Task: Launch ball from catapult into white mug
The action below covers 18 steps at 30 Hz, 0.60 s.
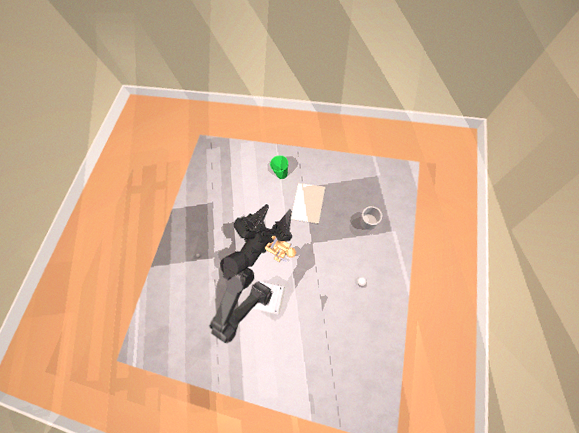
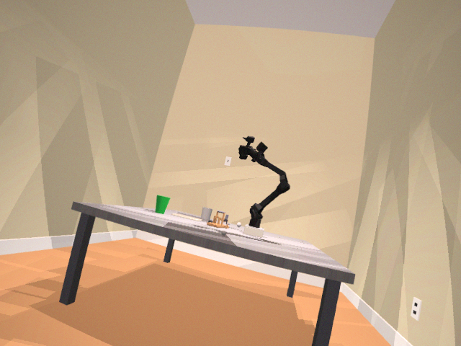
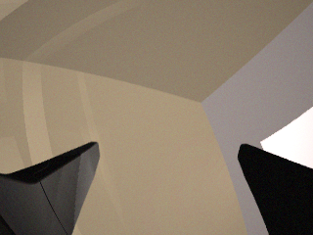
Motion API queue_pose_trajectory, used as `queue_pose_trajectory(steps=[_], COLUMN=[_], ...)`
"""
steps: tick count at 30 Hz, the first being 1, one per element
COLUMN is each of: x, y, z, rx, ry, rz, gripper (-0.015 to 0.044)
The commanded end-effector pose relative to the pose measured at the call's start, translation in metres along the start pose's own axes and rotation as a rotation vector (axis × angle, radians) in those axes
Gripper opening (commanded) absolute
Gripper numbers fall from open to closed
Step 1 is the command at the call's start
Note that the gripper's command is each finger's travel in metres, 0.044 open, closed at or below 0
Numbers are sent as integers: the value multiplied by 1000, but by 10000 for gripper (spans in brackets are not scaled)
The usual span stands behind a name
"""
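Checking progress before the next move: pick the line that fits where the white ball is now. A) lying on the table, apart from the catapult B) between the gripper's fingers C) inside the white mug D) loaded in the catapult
A: the top view shows the white ball lying alone on the table, well away from the catapult and the white mug, while the gripper is open and holds nothing.

Beige walls (image 2: 268, 93), orange wood floor (image 2: 148, 298), grey dark-legged table (image 2: 297, 256), white baseboards (image 2: 22, 244).
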<state>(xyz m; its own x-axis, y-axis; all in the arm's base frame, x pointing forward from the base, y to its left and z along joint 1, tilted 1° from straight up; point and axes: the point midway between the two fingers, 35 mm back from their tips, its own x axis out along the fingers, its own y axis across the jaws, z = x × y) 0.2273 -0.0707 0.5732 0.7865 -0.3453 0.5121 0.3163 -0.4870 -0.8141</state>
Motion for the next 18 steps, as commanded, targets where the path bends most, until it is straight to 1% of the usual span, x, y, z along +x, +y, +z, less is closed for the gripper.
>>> queue_pose_trajectory(steps=[1,9,18], x=[10,11,-6], y=[36,91,151], z=[35,93,152], rx=[49,119,183], ry=[-111,-284,-444], rz=[114,316,569], gripper=[440,440,440])
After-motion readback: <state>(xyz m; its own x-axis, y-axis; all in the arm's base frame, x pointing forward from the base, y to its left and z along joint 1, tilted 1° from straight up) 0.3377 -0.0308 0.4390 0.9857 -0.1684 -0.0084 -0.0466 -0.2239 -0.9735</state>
